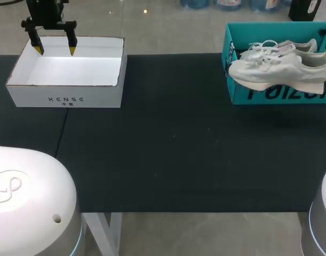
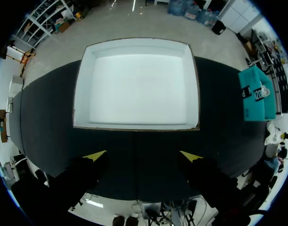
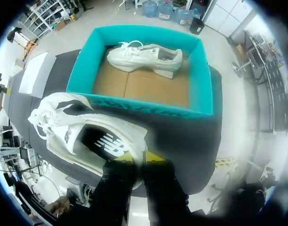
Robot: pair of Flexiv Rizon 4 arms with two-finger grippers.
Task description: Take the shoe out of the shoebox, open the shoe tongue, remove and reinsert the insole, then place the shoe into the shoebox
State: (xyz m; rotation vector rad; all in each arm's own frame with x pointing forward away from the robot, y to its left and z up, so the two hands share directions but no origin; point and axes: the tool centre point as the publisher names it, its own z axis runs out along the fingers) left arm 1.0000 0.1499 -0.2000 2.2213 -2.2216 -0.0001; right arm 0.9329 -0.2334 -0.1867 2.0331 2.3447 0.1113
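Matt dark cloth table cover (image 1: 179,160), teal cardboard shoebox (image 1: 238,96), white fabric shoe (image 1: 275,72).

- Table (image 1: 173,160): flat top, reaching across the head view from side to side.
- Black covering (image 1: 205,176): matte, laid over the table top from the far edge to the near edge.
- Seam (image 1: 61,136): a thin line in the black covering on the left part of the table, running from far to near at a slight slant.
- Frame members (image 1: 101,232): white, visible under the near edge of the table.
- Floor (image 1: 168,24): pale grey and glossy, with faint tile joints, visible past the far edge and below the near edge.
- Spot of reflected light (image 1: 145,10): small and bright, on the floor past the far edge.
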